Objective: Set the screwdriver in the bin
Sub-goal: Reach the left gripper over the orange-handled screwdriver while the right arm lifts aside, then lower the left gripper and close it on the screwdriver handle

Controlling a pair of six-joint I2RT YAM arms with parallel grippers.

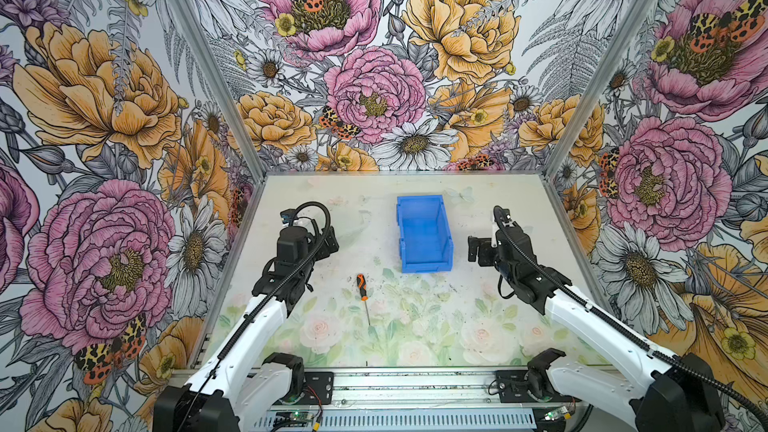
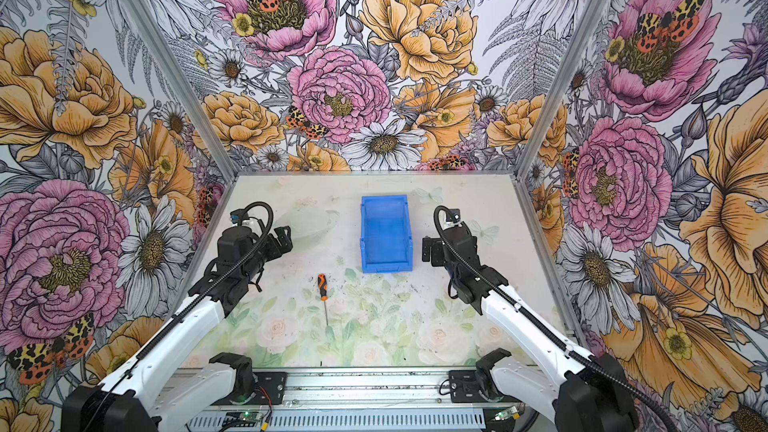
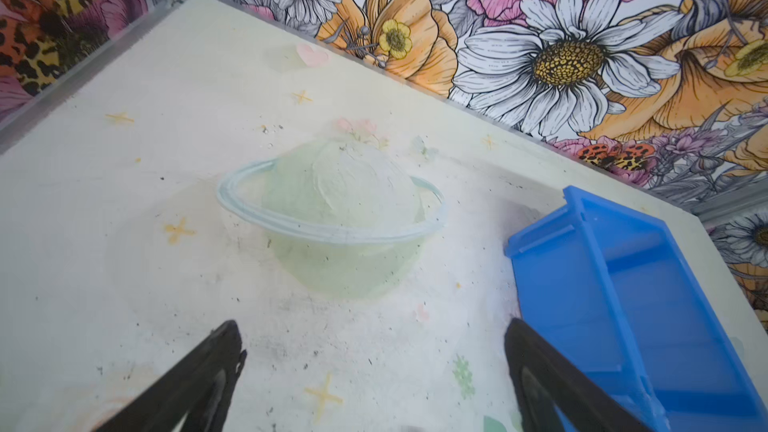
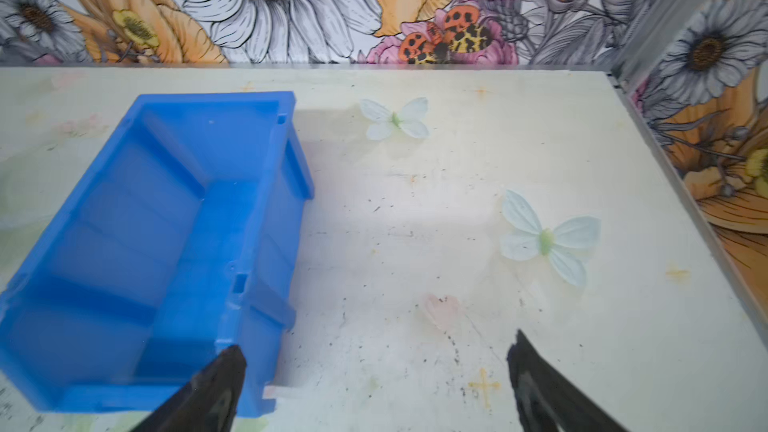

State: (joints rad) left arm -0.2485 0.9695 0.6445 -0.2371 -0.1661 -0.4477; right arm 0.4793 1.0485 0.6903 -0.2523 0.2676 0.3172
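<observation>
Left gripper (image 3: 372, 326) jaws stand spread, gripping nothing, over the table (image 3: 124, 222), left of the bin (image 3: 561, 284). Right gripper (image 4: 376, 342) is equally spread and unloaded, right of the bin. The bin stands upright between them. The screwdriver (image 1: 362, 286) lies flat in the open, toward the table's near edge, apart from the bin's low front lip, handle toward it.

Bold floral walls (image 1: 104, 97), aluminium corner posts (image 1: 203, 56), pale, perhaps scuffed, rose-printed tabletop (image 1: 478, 201)
</observation>
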